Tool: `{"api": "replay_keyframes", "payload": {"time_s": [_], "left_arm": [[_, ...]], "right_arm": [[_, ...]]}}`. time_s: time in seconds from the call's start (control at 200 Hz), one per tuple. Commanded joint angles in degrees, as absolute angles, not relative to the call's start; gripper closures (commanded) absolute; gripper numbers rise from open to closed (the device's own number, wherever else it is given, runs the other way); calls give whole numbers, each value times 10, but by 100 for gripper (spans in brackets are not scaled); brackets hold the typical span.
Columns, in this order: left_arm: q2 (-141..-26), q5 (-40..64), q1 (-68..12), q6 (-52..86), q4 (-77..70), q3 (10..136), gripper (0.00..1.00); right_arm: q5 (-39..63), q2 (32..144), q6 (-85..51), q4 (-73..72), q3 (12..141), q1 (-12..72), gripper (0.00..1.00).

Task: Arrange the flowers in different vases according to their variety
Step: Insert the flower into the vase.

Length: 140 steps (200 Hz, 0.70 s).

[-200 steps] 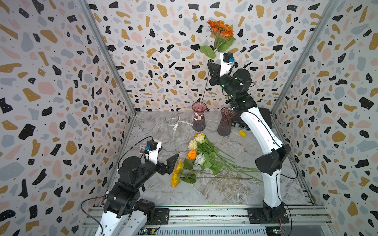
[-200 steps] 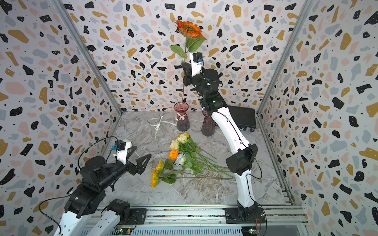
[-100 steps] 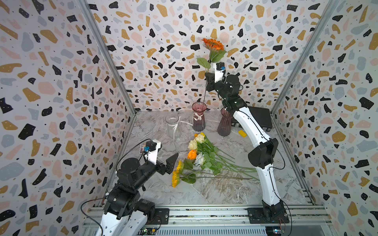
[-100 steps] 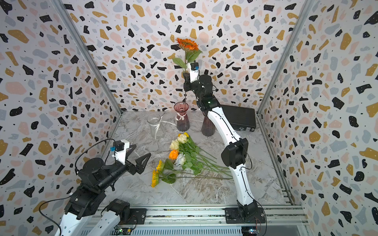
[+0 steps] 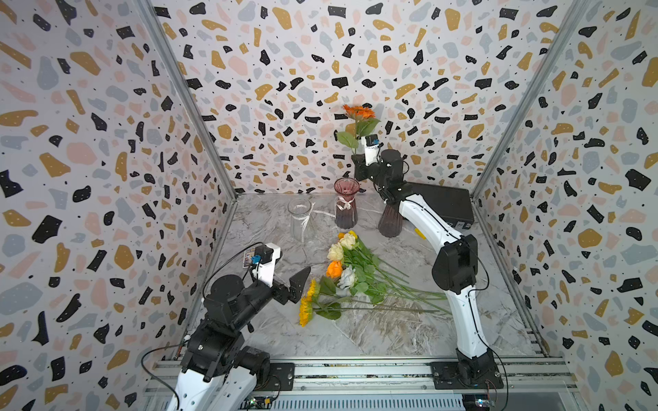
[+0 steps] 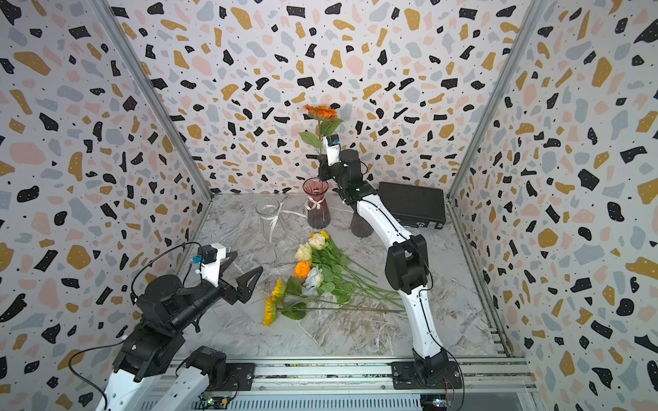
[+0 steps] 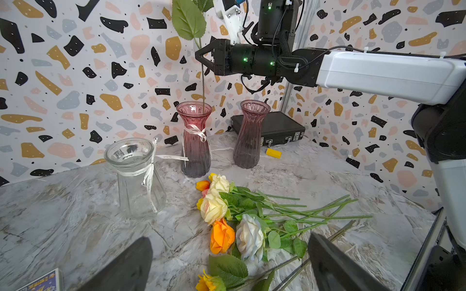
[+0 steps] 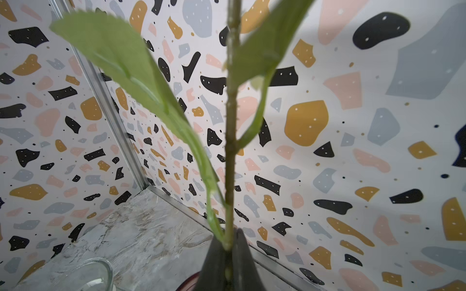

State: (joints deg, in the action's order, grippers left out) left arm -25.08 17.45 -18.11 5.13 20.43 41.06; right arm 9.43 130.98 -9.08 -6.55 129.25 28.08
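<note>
My right pincer [image 7: 201, 56] is closed narrow on the stem of an orange sunflower [image 5: 357, 111], just under its two leaves. The right wrist view shows the stem pinched between the two dark tips. The flower stands upright, its long axis almost vertical, with the bloom at upper centre of both top views, in front of the back wall [image 5: 391, 89].

The relation that matters for me is this: the vase with the ribbon bow [image 7: 195, 141] is straight below the pincer. In the left wrist view the thin lower end of the stem reaches the mouth of this vase. How deep it goes inside I cannot tell. So I judge the next move to be a plain descent along the stem, and then opening.

Room is narrow there. The plain ribbed vase [image 7: 251, 133] stands just beside it, to the right in the frame, and in the top views the right forearm passes over it, so a sideways drift could knock it. The back wall is near behind, and the black case [image 5: 441, 203] is at the right rear. The clear vase [image 7: 136, 176] stands to the left, apart.

My left pincer [image 6: 239, 272] is wide, with nothing in it, at lower left. It is the nearer one to the other flowers [image 5: 356, 277], which lie on the surface [image 5: 356, 341] with stems pointing right.
</note>
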Motion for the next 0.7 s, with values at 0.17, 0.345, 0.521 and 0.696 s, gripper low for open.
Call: {"api": "replay_keyframes", "payload": {"time_s": [0.17, 0.345, 0.521, 0.696], "left_arm": [[-250, 174, -183, 38, 179, 404, 0], [-250, 175, -183, 35, 179, 399, 1], [-249, 175, -183, 34, 179, 396, 0], [-248, 175, -183, 33, 179, 394, 0]], "right_arm": [[96, 1295, -101, -99, 1303, 282, 100], [99, 1300, -103, -93, 1298, 282, 99], [104, 1298, -106, -95, 1279, 282, 96], [111, 1296, -109, -94, 1259, 281, 95]]}}
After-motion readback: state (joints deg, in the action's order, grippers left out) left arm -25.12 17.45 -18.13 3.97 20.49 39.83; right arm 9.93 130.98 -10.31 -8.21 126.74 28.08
